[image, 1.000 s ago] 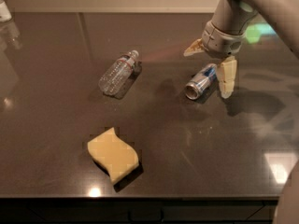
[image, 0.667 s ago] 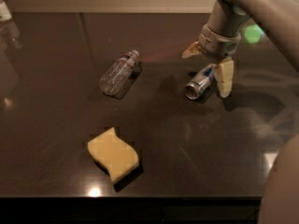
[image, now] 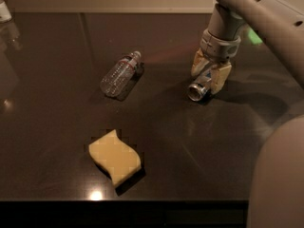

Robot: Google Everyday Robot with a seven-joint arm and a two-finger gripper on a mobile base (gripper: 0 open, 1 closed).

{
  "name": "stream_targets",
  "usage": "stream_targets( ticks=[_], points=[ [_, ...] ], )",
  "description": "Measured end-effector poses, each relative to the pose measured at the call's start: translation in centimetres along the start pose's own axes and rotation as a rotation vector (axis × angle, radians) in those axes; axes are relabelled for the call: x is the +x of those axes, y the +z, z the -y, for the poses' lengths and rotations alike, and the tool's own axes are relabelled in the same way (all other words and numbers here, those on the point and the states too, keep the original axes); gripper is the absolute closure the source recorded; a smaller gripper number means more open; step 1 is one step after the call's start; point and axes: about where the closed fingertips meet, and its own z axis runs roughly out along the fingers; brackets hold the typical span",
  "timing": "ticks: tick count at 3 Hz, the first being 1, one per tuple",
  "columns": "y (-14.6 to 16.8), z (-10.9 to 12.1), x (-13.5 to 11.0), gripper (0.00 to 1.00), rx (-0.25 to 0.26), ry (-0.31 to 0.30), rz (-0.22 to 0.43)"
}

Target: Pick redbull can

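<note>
The redbull can (image: 196, 91) lies on its side on the dark table (image: 190, 141) at the right, its shiny metal end facing the camera. My gripper (image: 207, 78) comes down from the upper right. Its two cream fingers (image: 220, 77) are still closing toward the can's sides. The can still rests on the table, and its rear half is hidden between the fingers.
A clear plastic water bottle (image: 119, 73) lies on its side to the left of the can. A yellow wavy sponge (image: 115, 157) lies near the front edge. A small white object (image: 4, 11) stands at the far left corner. My arm fills the right side.
The gripper has come down over the can, and its fingers have partly closed from wide apart, not yet tight against the can's sides. The can, bottle and sponge have stayed in place.
</note>
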Motion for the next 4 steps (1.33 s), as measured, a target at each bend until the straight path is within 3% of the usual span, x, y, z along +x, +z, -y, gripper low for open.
stream_targets(
  ticks=[2, 3, 4],
  points=[
    [-1.4, 0.4, 0.1, 0.85, 0.019, -0.016, 0.009],
    [-3.8, 0.6, -0.8, 1.00, 0.057, -0.033, 0.041],
    [-7.8, 2.0, -2.5, 1.00, 0.140, -0.035, 0.061]
  ],
)
